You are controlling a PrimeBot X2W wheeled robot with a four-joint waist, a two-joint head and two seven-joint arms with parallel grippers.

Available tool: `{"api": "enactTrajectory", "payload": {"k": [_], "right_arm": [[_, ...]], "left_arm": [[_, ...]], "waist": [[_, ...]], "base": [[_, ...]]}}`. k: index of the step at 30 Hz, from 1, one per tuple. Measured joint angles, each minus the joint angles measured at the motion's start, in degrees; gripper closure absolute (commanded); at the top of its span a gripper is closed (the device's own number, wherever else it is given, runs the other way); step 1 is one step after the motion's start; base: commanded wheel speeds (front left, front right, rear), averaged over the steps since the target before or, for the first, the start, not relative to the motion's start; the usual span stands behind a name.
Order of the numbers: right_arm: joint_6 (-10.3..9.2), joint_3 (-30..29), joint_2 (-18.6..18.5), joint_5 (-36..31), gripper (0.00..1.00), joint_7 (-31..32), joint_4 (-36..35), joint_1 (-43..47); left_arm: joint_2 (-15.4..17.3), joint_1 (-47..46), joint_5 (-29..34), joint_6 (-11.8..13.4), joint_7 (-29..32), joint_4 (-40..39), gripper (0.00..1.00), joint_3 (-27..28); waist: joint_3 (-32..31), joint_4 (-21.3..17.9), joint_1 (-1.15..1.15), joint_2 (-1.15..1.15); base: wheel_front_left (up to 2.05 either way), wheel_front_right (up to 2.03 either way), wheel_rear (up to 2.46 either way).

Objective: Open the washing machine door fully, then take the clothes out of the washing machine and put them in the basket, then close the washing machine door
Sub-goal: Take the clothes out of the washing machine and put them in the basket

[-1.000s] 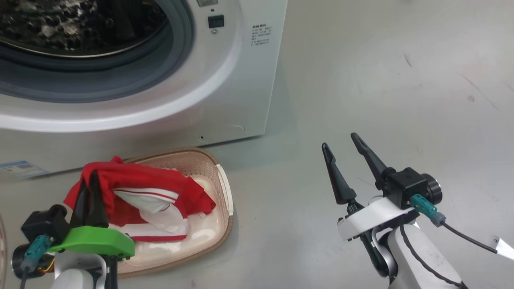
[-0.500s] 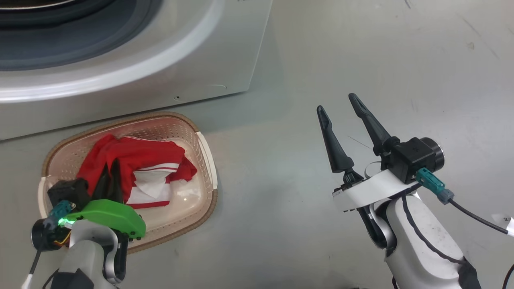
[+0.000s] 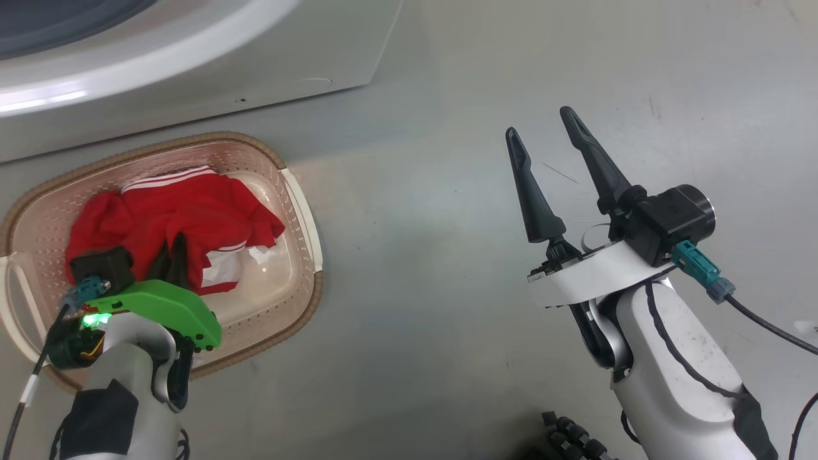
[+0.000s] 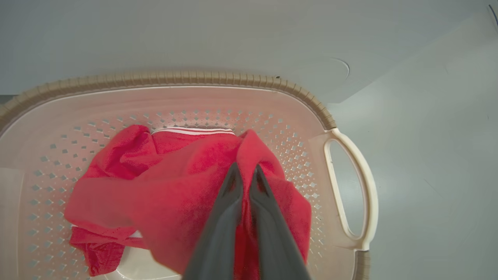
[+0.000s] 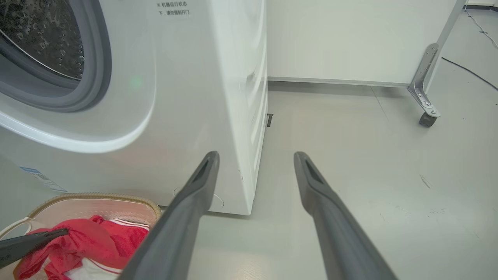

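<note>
We see our left gripper (image 4: 245,173), two dark fingers, clamped on a fold of the bright red soft fabric clothes (image 4: 167,190), which lie inside the cream-white perforated plastic basket (image 4: 175,79) with a brown woven-look rim. A white loop handle (image 4: 365,182) sits at the basket's right end.

A scuffed pale grey floor (image 5: 389,175) meets a white panel (image 5: 350,39) with a metal castor leg (image 5: 423,87), black cable (image 5: 467,70) nearby.

The scuffed grey floor (image 3: 447,204) carries the washing machine (image 3: 211,70) and, just in front of it, the basket (image 3: 192,138); a castor (image 5: 427,119) stands well apart.
</note>
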Motion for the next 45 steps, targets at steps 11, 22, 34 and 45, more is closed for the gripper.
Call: {"api": "enactTrajectory", "payload": {"k": [11,22,34,45], "right_arm": [[-0.02,0.56,0.01,0.0,0.0,0.0,0.33,-0.92],[-0.09,0.46,0.0,0.01,0.0,0.0,1.7,-1.79],[0.01,-0.55,-0.01,-0.1,0.0,0.0,4.28,-1.42],[0.01,-3.94,-0.03,-0.3,0.0,0.01,6.24,2.4]], "left_arm": [[-0.2,-3.8,-1.13,0.01,0.04,8.93,1.0,0.73],[-1.09,-6.19,-1.45,-0.57,-0.86,15.29,0.0,0.33],[-1.4,-7.06,-0.79,-1.86,-7.46,16.24,0.0,-1.29],[-1.78,-6.43,0.99,-2.69,-8.37,11.23,0.0,-2.18]], "waist": [[2.29,0.09,0.0,0.0],[0.89,0.69,0.0,0.0],[-4.28,2.68,-0.01,0.0],[-11.26,5.55,-0.01,0.0]], "base": [[0.0,0.0,0.0],[0.0,0.0,0.0],[0.0,0.0,0.0],[0.0,0.0,0.0]]}}
